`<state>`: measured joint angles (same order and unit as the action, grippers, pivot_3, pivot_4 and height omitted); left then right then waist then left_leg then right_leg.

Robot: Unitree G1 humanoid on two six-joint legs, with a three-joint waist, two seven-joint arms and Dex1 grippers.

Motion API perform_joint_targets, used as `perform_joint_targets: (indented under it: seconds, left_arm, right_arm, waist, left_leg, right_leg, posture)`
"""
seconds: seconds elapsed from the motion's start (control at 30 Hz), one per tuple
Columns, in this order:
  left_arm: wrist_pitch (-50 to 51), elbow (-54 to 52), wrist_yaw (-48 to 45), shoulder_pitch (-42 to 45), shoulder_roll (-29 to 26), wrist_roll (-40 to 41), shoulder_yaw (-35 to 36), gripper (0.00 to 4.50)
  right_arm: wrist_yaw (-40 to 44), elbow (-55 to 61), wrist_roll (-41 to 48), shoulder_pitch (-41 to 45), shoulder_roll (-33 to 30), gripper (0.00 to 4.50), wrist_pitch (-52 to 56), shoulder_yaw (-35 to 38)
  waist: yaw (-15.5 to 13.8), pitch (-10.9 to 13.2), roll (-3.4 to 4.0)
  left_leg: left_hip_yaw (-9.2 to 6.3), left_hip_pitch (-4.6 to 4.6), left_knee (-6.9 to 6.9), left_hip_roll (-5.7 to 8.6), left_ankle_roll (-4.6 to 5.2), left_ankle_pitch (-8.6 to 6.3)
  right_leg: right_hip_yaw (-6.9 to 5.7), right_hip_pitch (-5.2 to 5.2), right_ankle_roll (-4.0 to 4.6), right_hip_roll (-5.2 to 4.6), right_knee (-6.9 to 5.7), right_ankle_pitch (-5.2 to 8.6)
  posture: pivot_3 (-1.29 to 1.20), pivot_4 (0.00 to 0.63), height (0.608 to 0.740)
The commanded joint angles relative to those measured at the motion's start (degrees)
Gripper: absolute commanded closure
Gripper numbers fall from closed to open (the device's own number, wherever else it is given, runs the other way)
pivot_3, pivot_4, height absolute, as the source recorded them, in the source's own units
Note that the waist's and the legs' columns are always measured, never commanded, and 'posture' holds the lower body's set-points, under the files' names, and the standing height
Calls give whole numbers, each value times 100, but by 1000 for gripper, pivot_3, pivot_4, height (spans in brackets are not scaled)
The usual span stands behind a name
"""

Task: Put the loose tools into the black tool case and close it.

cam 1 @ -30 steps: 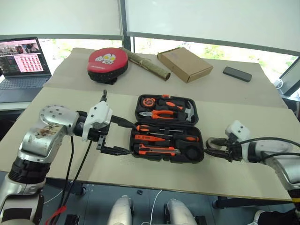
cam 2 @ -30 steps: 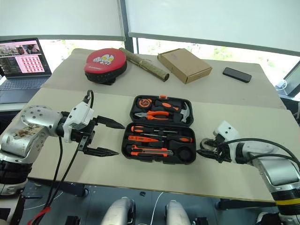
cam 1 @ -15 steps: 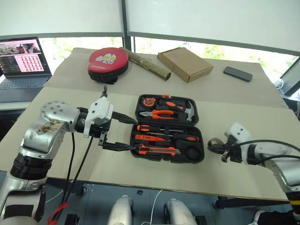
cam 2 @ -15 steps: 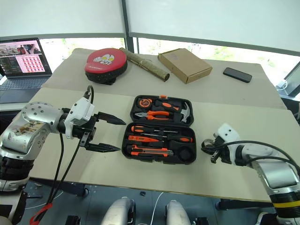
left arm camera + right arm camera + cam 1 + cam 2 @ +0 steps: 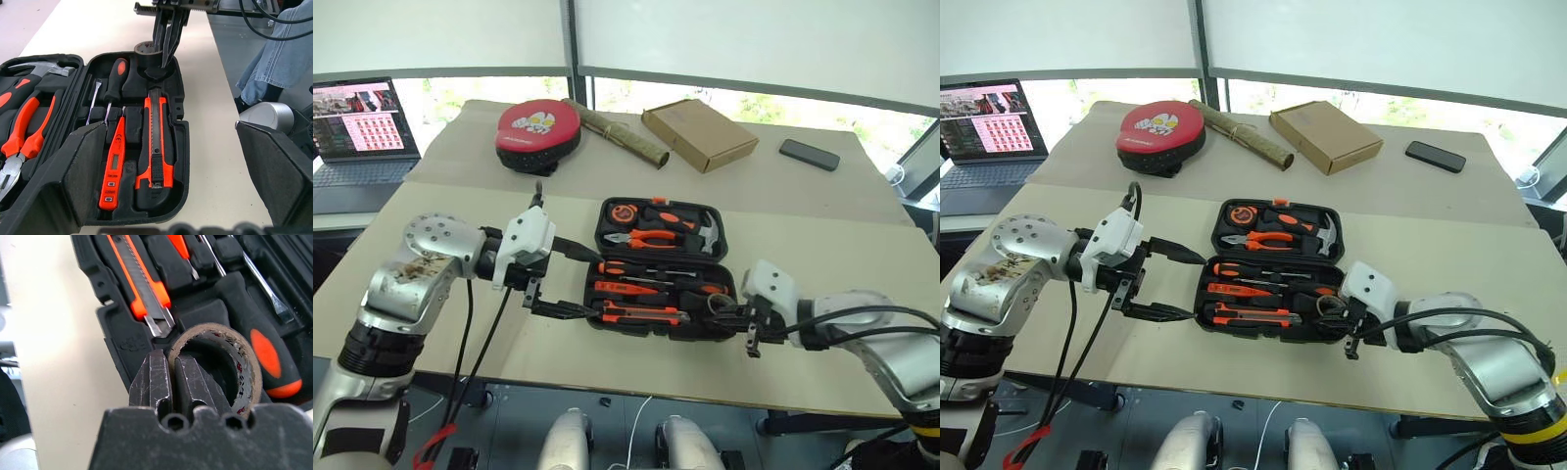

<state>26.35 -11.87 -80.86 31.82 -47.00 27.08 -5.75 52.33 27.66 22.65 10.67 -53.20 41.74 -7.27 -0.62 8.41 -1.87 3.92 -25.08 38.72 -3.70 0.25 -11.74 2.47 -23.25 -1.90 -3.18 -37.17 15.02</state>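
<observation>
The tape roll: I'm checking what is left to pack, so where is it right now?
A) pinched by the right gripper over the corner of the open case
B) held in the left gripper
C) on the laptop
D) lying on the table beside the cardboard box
A: the right gripper is shut on the tape roll's wall, above the tool case corner beside the utility knife.
</observation>
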Motion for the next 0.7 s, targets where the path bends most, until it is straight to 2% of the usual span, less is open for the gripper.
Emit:
perform_joint_targets:
  seconds: [0.03,0.2,0.27,0.47,0.6,0.7]
  left_arm:
    - [-137,-101,32,67,31,10,16,0]
    - [-176,-56,31,88,40,-6,8,0]
    - [-198,-33,24,95,42,-13,5,0]
    - [-285,50,19,116,60,-39,-26,0]
    - [-369,140,65,134,92,-94,-45,0]
    - [-403,321,220,79,107,-223,-17,0]
  right_arm:
    - [67,34,-252,39,-29,4456,-265,-179]
    - [113,134,-357,-47,-84,4456,-209,-272]
    - [159,261,-317,-47,-137,3665,-153,-229]
    - [258,648,-132,-94,-330,1774,18,-23]
    - [337,930,375,-55,-419,366,344,608]
    - [269,780,771,11,-363,366,636,1112]
  waist:
    - [0,0,0]
    - [1,0,0]
    - [0,0,0]
    - [-8,0,0]
    - [-6,0,-1]
    - [-6,0,-1]
  left_leg:
    - [0,0,0,0,0,0]
    - [0,0,1,-1,0,0]
    - [0,0,0,-1,0,0]
    - [-1,0,-2,-1,0,0]
    - [0,0,-1,0,0,0]
    - [-1,0,0,-1,0,0]
  right_leg:
    - [0,0,0,0,0,0]
    - [0,1,0,1,0,0]
    - [-1,0,0,1,0,0]
    - [-3,0,1,1,0,0]
    - [-2,1,1,-1,0,0]
    - [-2,1,1,0,0,0]
  posture:
    - [0,150,740]
    - [0,150,740]
    - [0,150,740]
    - [0,150,740]
    - [0,150,740]
    - [0,150,740]
